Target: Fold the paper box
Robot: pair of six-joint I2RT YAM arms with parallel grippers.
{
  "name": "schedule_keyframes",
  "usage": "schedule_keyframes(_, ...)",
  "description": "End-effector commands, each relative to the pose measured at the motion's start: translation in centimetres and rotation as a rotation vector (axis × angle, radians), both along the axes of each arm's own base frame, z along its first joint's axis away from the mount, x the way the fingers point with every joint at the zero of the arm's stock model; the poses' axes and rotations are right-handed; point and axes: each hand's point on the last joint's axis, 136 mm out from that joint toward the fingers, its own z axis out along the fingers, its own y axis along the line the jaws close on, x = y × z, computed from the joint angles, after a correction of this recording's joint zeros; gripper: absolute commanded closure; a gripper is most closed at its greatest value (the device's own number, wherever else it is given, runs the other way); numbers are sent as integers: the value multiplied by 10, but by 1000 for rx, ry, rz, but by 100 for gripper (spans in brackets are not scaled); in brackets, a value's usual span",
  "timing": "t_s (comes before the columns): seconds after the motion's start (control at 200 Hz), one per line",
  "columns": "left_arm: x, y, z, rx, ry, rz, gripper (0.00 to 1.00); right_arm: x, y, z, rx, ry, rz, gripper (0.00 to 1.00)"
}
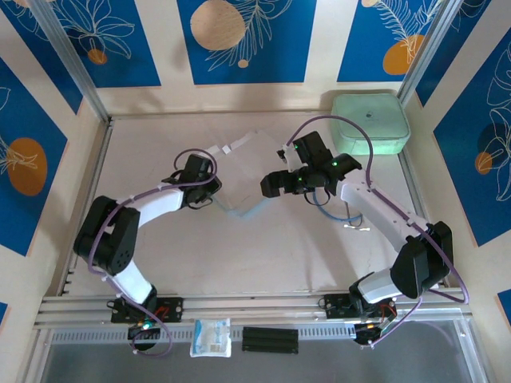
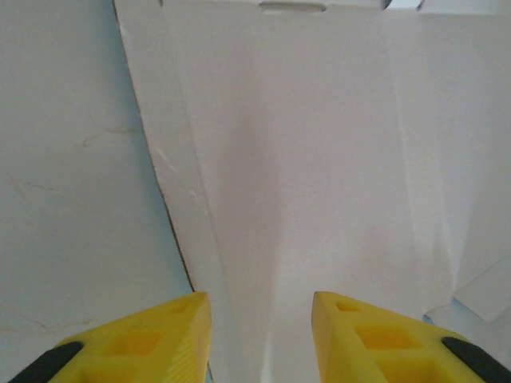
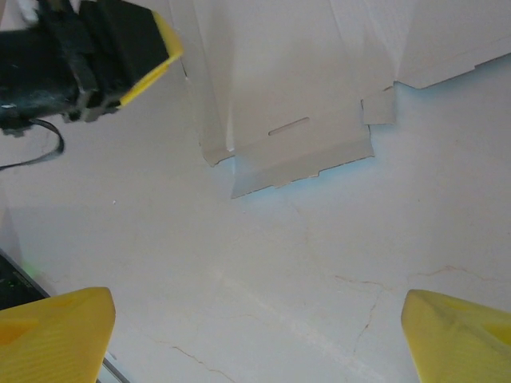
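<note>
From above, the paper box (image 1: 243, 166) lies as a flat, pale sheet in the middle of the table (image 1: 263, 255), with a light blue rim showing along its near edge. Bare tabletop opens wide toward the arm bases, and a mint-green case (image 1: 370, 124) sits well apart in the far right corner. The left gripper (image 1: 209, 194) reaches in at the sheet's left edge, forearm low and elbow bent back. The right gripper (image 1: 273, 184) hovers just beside the right edge, its arm angled in from the right. At the left wrist, the sheet's left edge runs diagonally down to the yellow fingers (image 2: 172, 331), which stand partly apart over a creased strip; whether they touch the card is unclear. At the right wrist, the jaws gape wide over bare table, holding nothing, with the sheet's slotted flap (image 3: 307, 152) ahead of them.
</note>
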Motion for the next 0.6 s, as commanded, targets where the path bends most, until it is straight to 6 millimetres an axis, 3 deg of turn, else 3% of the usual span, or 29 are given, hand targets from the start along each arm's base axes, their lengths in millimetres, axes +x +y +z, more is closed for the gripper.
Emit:
schedule_keyframes(0.0,-7,7,-6,25,34,23,61,-2,-3,2,3,2,-9,7)
schedule_keyframes(0.275,-10,14,-35,75,136,28,62,-6,-2,4,4,5,-10,7)
schedule_keyframes(0.42,3,-7,-38,-4,82,-49,67,-8,-3,2,-2,9,-12,7)
schedule_keyframes(0.595,10,-17,-46,-44,74,-65,77,-9,-3,2,-2,14,-15,7)
